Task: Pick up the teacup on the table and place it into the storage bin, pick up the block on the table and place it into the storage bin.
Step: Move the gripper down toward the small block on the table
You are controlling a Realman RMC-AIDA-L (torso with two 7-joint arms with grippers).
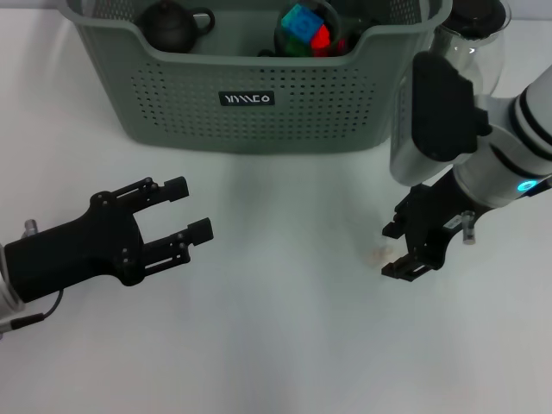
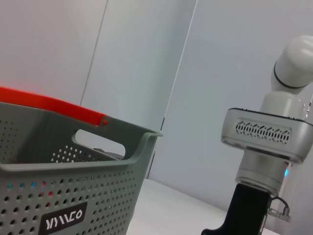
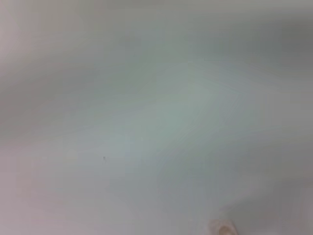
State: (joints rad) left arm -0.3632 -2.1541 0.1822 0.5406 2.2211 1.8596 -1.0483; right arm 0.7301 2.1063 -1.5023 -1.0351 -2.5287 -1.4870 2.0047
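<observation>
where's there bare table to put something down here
Free: the white table between the left pincer and right pincer, and the strip before the storage bin. Crowded: inside the bin, with a dark teapot and coloured blocks; the pitcher fills the corner beside it.

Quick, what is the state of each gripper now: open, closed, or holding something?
Left gripper: open, holding nothing, above the table in front of the storage bin.
Right gripper: open, empty, low over the table.

Bare pale table (image 3: 156, 127) fills the right wrist view; one small beige speck (image 3: 221, 227) lies on it.
</observation>
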